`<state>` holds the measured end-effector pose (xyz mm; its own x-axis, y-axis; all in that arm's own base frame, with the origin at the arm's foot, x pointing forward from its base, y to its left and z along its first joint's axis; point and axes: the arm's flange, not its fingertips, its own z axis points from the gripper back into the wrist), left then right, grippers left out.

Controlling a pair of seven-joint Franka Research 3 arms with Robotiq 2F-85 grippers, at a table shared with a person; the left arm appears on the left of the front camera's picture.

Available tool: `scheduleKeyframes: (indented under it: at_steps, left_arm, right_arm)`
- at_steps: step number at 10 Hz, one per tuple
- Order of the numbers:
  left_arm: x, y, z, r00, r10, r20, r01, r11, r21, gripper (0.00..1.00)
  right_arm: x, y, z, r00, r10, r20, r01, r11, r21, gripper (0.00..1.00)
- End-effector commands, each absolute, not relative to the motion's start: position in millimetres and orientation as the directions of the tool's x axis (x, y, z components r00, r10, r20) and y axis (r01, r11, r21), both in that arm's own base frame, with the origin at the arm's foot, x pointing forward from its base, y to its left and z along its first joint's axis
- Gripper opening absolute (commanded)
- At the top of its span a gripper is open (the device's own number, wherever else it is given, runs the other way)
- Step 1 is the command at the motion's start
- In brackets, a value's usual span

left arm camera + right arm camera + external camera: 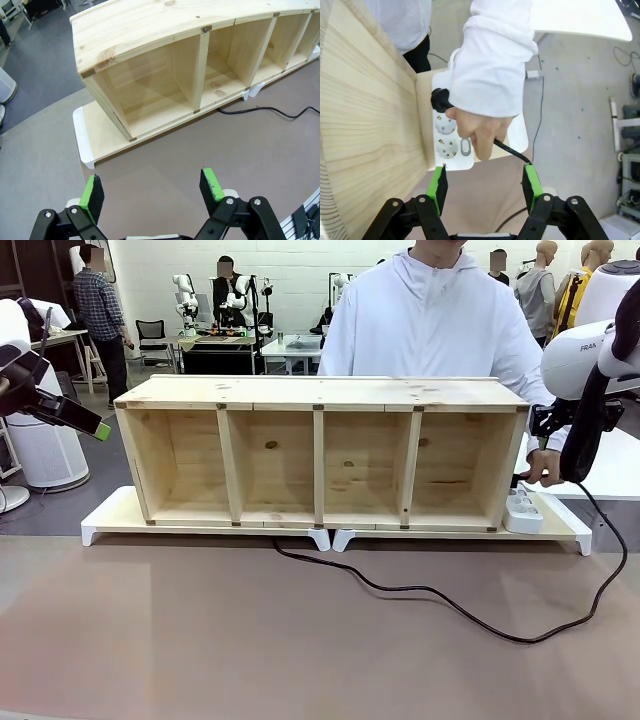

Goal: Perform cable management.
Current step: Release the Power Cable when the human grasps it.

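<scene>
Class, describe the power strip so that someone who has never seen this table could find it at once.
Find the long wooden shelf on the table. At its end by the person's hand, a white power strip lies on the wooden riser. Its round sockets and the black plug mark it out.

Behind the table we see a white wall and grey floor. Desks and a black chair stand there.

One cable, one wooden shelf with four compartments, one power strip
</scene>
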<state>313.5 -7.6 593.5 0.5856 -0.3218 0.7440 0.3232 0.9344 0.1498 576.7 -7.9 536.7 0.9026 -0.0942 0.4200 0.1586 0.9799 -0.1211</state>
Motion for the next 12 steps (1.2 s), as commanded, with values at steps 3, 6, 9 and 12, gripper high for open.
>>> scheduleKeyframes:
  at_steps: [3, 6, 9, 12]
  left_arm:
    - [315.6, -7.7, 593.4, 0.582, -0.314, 0.75, 0.316, 0.937, 0.147, 1.0]
    - [315.6, -7.7, 593.4, 0.582, -0.314, 0.75, 0.316, 0.937, 0.147, 1.0]
    - [315.6, -7.7, 593.4, 0.582, -0.314, 0.75, 0.316, 0.937, 0.147, 1.0]
    - [315.6, -7.7, 593.4, 0.582, -0.314, 0.75, 0.316, 0.937, 0.147, 1.0]
  right_arm:
    - [576.4, -7.5, 536.4, 0.905, -0.093, 0.416, 0.157, 0.98, -0.123, 0.77]
    - [576.4, -7.5, 536.4, 0.905, -0.093, 0.416, 0.157, 0.98, -0.123, 0.77]
    - [576.4, -7.5, 536.4, 0.905, -0.093, 0.416, 0.157, 0.98, -0.123, 0.77]
    - [576.4, -7.5, 536.4, 0.905, -0.093, 0.416, 0.157, 0.98, -0.123, 0.77]
